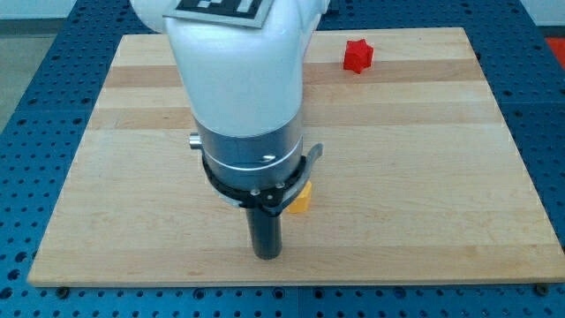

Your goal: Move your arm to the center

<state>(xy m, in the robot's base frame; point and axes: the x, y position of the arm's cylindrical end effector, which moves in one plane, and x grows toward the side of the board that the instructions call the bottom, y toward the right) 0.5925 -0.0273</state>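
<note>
My tip (266,255) rests on the wooden board (424,177) near the view's bottom edge, a little left of centre. A yellow block (302,199), shape unclear, lies just up and right of the tip, mostly hidden behind the arm's dark collar. A red star-shaped block (357,56) sits near the view's top, right of centre, far from the tip. The white arm body (238,79) hides much of the board's middle and upper left.
The board lies on a blue perforated table (26,106) that shows on all sides. The board's bottom edge runs close below the tip.
</note>
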